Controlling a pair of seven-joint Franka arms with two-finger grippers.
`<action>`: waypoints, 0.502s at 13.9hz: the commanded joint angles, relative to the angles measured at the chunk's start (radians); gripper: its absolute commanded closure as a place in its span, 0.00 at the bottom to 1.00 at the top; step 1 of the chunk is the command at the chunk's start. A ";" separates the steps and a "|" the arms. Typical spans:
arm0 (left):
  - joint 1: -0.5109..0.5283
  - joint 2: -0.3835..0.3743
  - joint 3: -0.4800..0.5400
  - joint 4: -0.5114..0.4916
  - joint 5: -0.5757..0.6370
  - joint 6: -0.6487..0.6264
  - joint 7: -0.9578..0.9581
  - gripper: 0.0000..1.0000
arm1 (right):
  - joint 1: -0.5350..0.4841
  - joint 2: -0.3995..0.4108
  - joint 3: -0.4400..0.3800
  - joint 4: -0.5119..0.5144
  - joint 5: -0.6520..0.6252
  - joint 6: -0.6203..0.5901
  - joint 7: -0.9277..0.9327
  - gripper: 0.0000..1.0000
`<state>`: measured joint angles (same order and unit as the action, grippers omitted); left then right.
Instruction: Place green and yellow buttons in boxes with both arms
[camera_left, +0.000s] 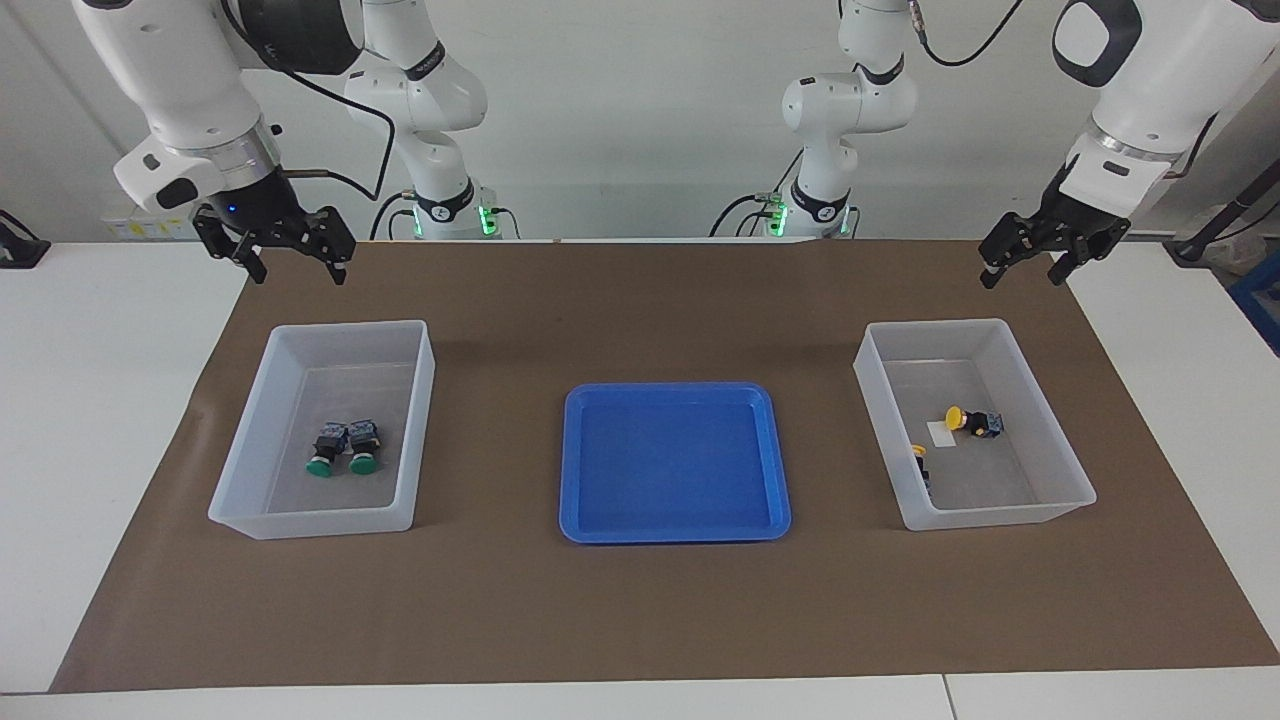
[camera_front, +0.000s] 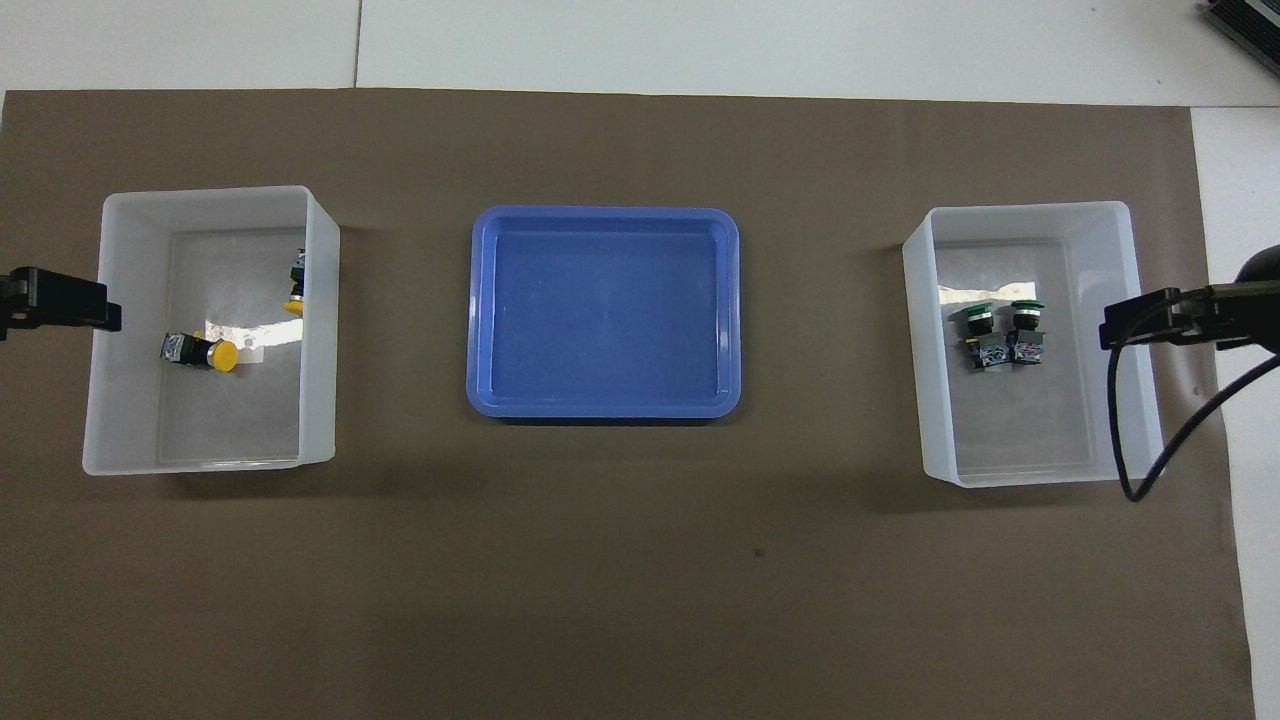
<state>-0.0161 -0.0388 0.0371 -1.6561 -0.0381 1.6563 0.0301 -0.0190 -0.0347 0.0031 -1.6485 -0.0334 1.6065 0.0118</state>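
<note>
Green buttons (camera_left: 342, 451): pair side by side, lying in box (camera_left: 290, 520) at right arm's end, caps toward 6 o'clock in facing view.
Yellow buttons: one (camera_left: 974, 421) mid-floor of box (camera_left: 1000, 516) at left arm's end; second (camera_left: 921, 462) against wall at its 8 o'clock.
Blue tray (camera_left: 675, 530): between boxes.
Right gripper (camera_left: 297, 270): raised over mat edge, fingers spread wide, holding nothing.
Left gripper (camera_left: 1022, 274): raised over mat, fingers apart, holding nothing.
</note>
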 joint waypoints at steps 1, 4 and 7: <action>-0.042 -0.023 0.003 -0.031 -0.009 0.000 -0.024 0.00 | -0.002 -0.022 0.003 -0.022 0.023 -0.007 0.002 0.00; -0.044 -0.024 0.001 -0.031 -0.009 0.000 -0.062 0.00 | -0.002 -0.022 0.003 -0.022 0.023 -0.007 0.002 0.00; -0.057 -0.024 0.000 -0.031 -0.009 0.000 -0.064 0.00 | -0.002 -0.022 0.003 -0.022 0.023 -0.007 0.002 0.00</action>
<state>-0.0527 -0.0388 0.0292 -1.6603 -0.0383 1.6556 -0.0189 -0.0178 -0.0347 0.0035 -1.6490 -0.0334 1.6065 0.0118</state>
